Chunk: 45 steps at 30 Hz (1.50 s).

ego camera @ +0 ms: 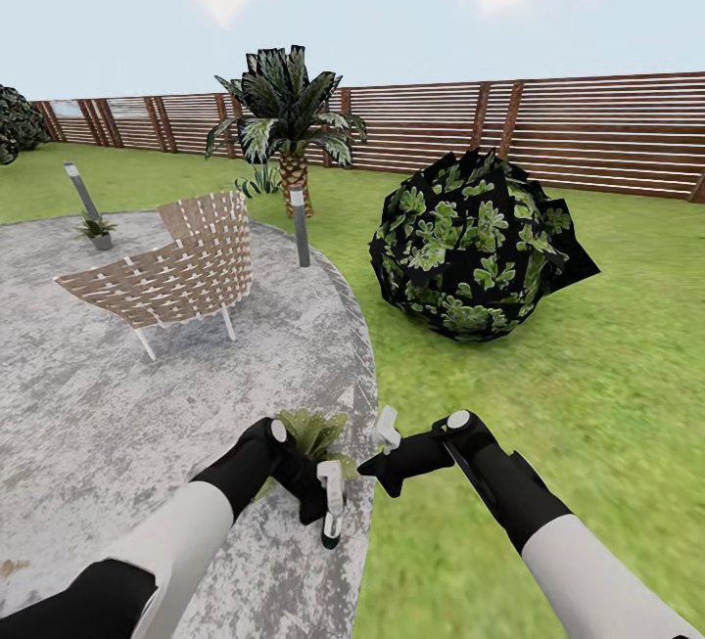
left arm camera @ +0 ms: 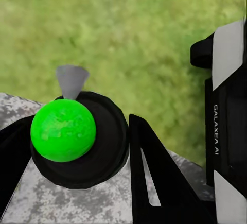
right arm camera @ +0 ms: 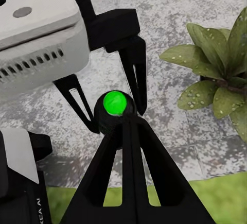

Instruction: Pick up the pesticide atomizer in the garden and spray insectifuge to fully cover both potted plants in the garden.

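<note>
Green lawn, grey patio, two potted plants.
Left end effector pinches one spray bottle; right end effector state unclear.

Two potted plants, two bollard lamps, one chair.

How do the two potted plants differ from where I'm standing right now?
The near potted plant sits at the patio edge just behind the left end effector, its pot hidden; the far potted plant looks small, beyond the woven chair, its grey pot visible. Both stand on the paving with pointed green leaves.
</note>
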{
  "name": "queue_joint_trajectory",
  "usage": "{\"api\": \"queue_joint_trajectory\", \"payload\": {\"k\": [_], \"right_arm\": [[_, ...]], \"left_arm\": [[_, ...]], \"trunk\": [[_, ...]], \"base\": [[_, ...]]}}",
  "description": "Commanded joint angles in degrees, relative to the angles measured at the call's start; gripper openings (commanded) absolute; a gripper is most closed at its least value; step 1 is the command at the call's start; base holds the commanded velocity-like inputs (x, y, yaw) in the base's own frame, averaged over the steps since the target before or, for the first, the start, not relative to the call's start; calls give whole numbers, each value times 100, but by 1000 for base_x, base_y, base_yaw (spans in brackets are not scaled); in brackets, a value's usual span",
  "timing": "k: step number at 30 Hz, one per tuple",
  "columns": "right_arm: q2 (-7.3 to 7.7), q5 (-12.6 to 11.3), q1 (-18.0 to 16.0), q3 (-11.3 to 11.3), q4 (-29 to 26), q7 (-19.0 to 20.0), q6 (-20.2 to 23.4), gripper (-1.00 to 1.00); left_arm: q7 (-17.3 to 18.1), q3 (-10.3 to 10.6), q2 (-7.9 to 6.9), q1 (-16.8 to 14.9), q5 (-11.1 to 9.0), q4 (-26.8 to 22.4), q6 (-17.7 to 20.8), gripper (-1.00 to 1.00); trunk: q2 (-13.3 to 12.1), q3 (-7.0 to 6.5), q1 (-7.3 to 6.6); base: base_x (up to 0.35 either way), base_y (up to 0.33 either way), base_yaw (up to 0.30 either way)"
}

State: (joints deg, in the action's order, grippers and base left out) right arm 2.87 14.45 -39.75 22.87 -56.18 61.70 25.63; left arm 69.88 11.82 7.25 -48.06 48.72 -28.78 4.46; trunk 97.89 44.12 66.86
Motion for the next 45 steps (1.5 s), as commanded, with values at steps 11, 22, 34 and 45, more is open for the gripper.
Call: {"api": "queue_joint_trajectory", "payload": {"k": [11, 22, 34, 45], "right_arm": [[3, 14, -4, 7, -15, 17, 47, -100], [2, 14, -4, 7, -16, 17, 47, -100], [-5, 14, -2, 7, -16, 17, 47, -100], [3, 14, -2, 7, -16, 17, 47, -100]], "left_arm": [[350, 13, 87, -2, 6, -356, 64, -100], [359, 14, 170, -2, 6, -365, 72, -100], [368, 12, 275, -2, 14, -488, 87, -100], [368, 5, 262, -2, 27, -481, 82, -100]], "trunk": [[3, 5, 0], [3, 5, 0], [3, 5, 0], [3, 5, 0]], "base": [[0, 0, 0], [0, 0, 0], [0, 0, 0], [0, 0, 0]]}}
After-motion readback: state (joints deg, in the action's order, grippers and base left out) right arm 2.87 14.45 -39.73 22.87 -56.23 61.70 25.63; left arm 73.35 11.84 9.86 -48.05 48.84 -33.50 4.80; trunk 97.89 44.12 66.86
